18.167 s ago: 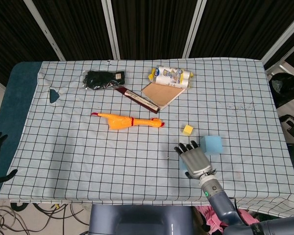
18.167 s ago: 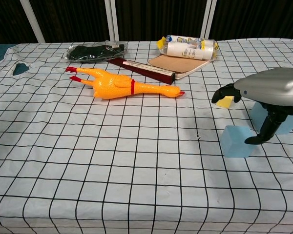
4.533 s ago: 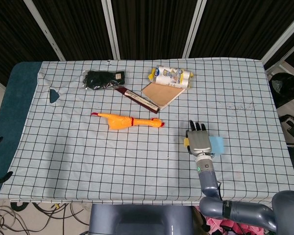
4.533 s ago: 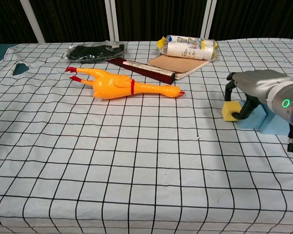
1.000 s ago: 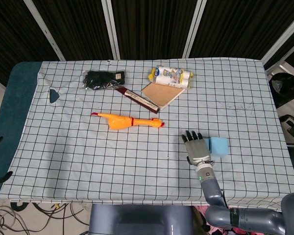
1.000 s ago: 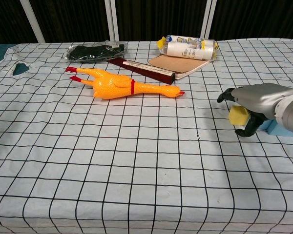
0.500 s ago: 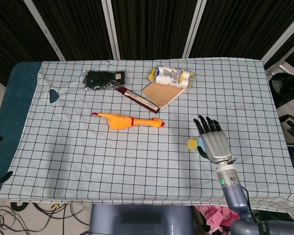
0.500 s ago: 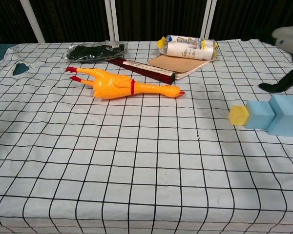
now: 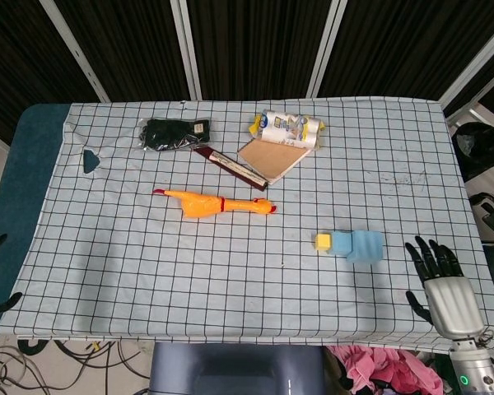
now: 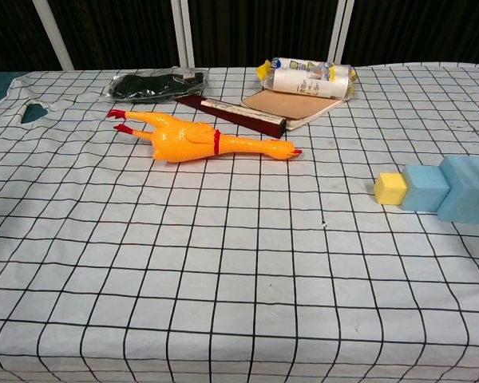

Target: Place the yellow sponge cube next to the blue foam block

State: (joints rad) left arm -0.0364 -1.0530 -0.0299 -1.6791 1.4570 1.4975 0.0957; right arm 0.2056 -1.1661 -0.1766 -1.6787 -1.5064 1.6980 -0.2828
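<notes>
Gridded table before a dark panelled backdrop

A white cloth with a black grid (image 9: 148, 271) covers the table; it wrinkles near the far left corner, where a small tear (image 9: 90, 160) shows teal; a teal edge of the table (image 9: 20, 173) shows at the left; black panels with pale metal struts (image 9: 185, 49) stand behind; cables (image 9: 33, 362) trail on the floor in front.

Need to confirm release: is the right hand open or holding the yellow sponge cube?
Open: right hand, fingers spread, holds nothing; yellow sponge cube sits on the cloth.
</notes>
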